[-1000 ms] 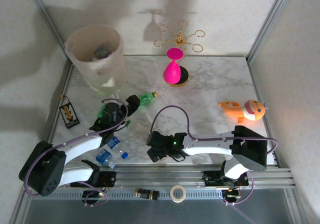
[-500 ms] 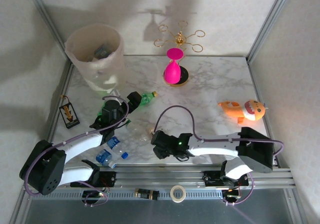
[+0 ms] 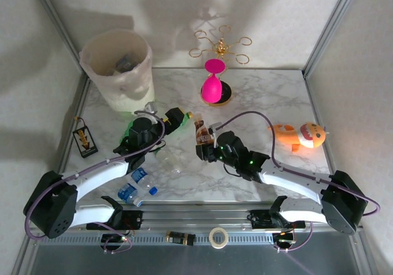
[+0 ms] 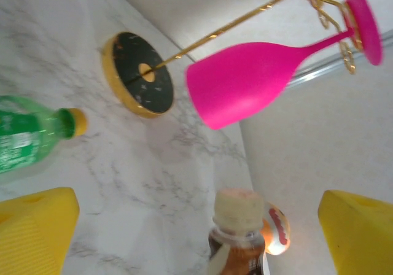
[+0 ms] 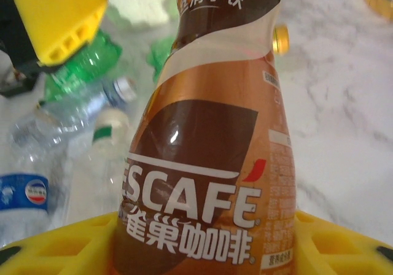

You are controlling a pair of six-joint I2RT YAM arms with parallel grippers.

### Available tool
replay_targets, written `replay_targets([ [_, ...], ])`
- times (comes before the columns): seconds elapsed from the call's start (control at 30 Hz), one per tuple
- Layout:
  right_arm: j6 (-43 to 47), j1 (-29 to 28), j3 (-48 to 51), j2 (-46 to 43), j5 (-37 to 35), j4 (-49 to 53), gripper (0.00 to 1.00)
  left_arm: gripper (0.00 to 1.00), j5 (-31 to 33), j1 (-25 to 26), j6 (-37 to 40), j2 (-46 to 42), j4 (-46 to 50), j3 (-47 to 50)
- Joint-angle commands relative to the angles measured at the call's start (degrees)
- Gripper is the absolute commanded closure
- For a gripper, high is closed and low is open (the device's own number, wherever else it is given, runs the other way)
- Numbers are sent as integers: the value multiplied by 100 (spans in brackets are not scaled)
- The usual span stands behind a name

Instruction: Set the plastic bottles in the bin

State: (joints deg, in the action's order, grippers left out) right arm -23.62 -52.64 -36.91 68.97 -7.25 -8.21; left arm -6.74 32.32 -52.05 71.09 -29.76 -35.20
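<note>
My right gripper (image 3: 206, 145) (image 5: 215, 241) is shut on a brown coffee bottle (image 3: 201, 132) (image 5: 215, 146), held upright above the middle of the table. Just left of it, my left gripper (image 3: 171, 123) (image 4: 196, 216) stands open with nothing between its yellow fingers (image 4: 37, 232). A green bottle (image 3: 180, 120) (image 4: 27, 139) lies beside its left finger. The brown bottle's cream cap (image 4: 238, 206) rises in front of the left wrist camera. More clear and blue-labelled bottles (image 3: 136, 187) (image 5: 34, 170) lie near the left arm. The cream bin (image 3: 118, 69) stands at the back left.
A pink glass (image 3: 212, 85) (image 4: 258, 81) hangs on a gold rack with a black base (image 4: 138, 72) at the back centre. An orange plush toy (image 3: 301, 134) lies at the right. A tag card (image 3: 85, 141) lies at the left edge, and a tape roll (image 3: 217, 236) on the rail.
The right gripper shut on the brown bottle near the front edge, then carried it up and away toward the table's middle. The left gripper shifted slightly farther out, still open.
</note>
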Motion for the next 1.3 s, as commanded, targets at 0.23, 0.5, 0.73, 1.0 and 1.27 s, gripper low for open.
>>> replay_targets([
  [0.23, 661, 275, -562, 629, 496, -1509, 46, 2, -415, 454, 317, 391, -181, -602],
  [0.5, 661, 276, -463, 695, 939, -2198, 45, 19, -575, 539, 453, 579, -128, -729],
  [0.73, 647, 272, -427, 697, 1002, -2247, 45, 43, -550, 553, 477, 616, -162, -732],
  [1.0, 518, 272, -462, 793, 963, -2229, 29, 53, -413, 548, 537, 529, -141, -776],
  [1.27, 312, 272, -123, 471, 875, -2198, 10, 59, -49, 276, 1157, 251, 542, -1240],
])
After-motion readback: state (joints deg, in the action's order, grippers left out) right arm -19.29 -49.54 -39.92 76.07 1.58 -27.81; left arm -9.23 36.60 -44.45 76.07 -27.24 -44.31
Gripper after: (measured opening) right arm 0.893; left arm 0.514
